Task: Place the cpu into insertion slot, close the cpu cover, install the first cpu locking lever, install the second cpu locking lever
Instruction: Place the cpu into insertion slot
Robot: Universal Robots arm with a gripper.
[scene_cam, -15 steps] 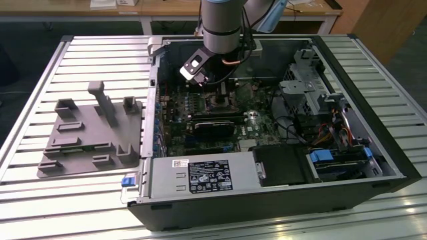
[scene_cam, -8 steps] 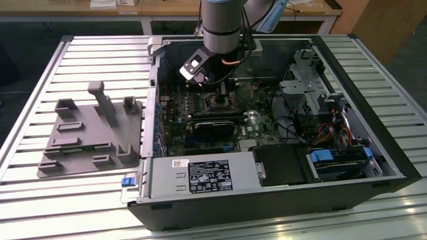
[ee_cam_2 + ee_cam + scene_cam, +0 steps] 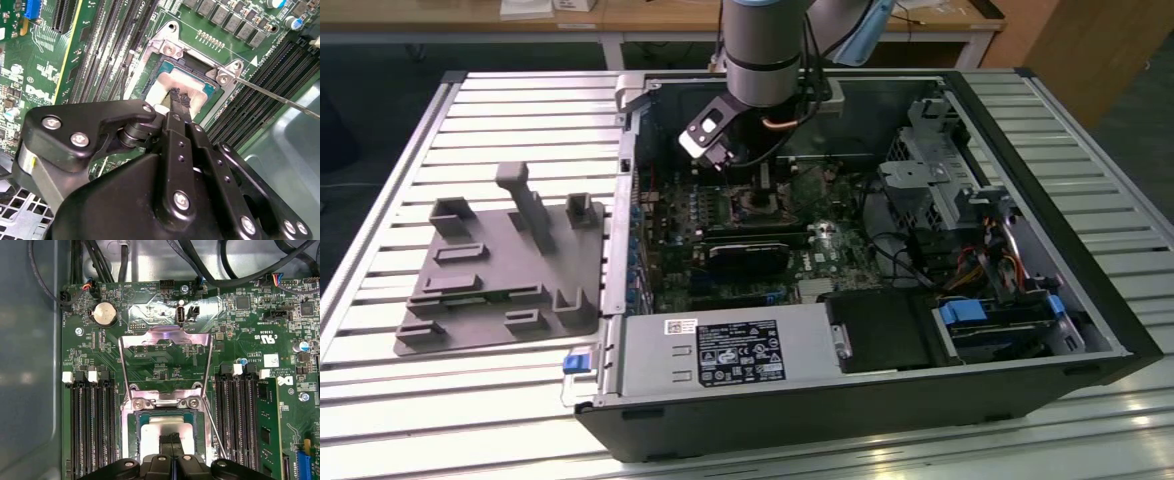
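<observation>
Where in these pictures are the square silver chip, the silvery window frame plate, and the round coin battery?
Square silver chip [image 3: 150, 439]: first wrist view, bare metal face.
Silvery window frame plate [image 3: 165, 338]: first wrist view, its free-end bar.
Round coin battery [image 3: 105, 314]: first wrist view, its centre.

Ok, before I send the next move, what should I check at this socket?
1. cpu in the insertion slot: ok, lies inside its rim.
2. cpu fully seated: cannot tell, gripper hides one edge.
3. gripper clear of cpu: not ok, shut tips on its face.
4. cpu cover closed: not ok, swung open off the slot.
5. locking lever latched: not ok, rod stands free beside the slot.
</observation>
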